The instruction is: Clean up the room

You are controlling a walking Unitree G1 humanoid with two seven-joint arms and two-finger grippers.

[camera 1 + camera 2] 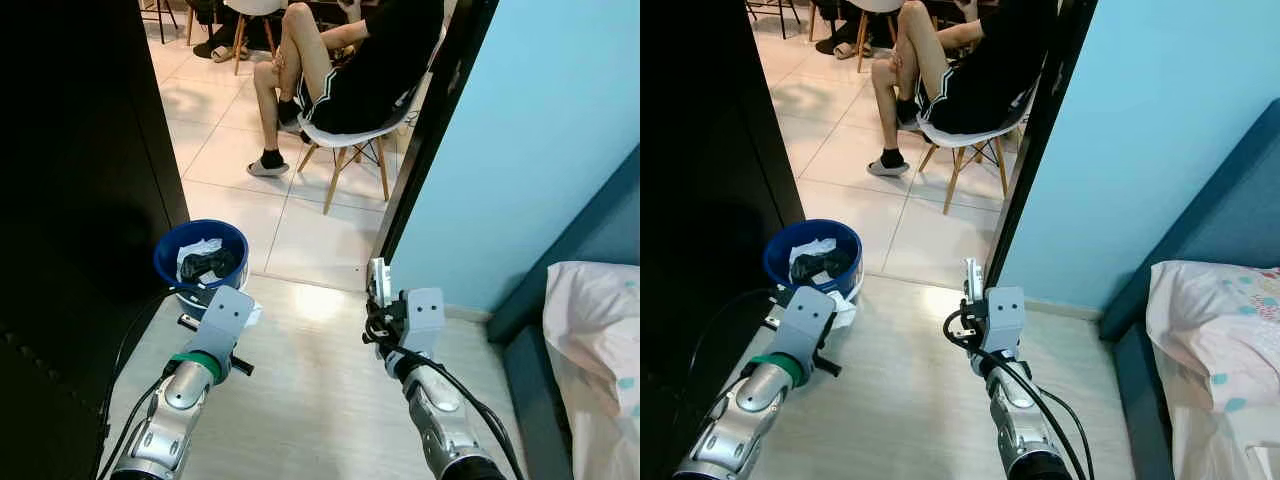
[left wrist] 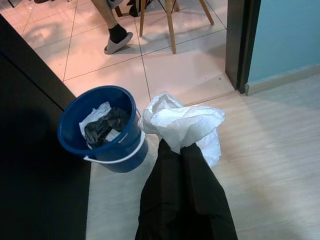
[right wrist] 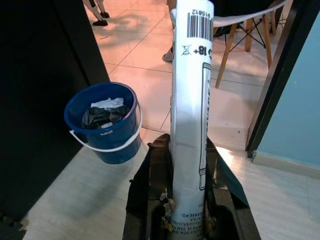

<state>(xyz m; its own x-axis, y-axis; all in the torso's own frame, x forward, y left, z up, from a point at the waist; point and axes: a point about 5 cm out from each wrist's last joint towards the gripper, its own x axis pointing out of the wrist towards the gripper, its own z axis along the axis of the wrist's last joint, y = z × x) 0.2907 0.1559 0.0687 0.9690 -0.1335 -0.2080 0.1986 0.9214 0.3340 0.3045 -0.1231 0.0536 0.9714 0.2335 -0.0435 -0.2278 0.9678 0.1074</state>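
Note:
A blue bucket (image 1: pixel 201 255) stands on the floor by the doorway, holding black and white rubbish. My left gripper (image 2: pixel 176 148) is shut on a crumpled white tissue (image 2: pixel 182 125), held short of the bucket (image 2: pixel 102 130), above its rim height. My right gripper (image 3: pixel 187 150) is shut on a tall white packet (image 3: pixel 190 100) with a barcode, held upright to the right of the bucket (image 3: pixel 104 121). The packet (image 1: pixel 378 282) shows above the right wrist near the door frame.
A person (image 1: pixel 335 60) sits on a white chair (image 1: pixel 352 140) on the tiled floor beyond the doorway. A dark wall or cabinet (image 1: pixel 70 200) runs along the left. A light blue wall (image 1: pixel 540 130) and a bed with a pink pillow (image 1: pixel 595 330) are to the right.

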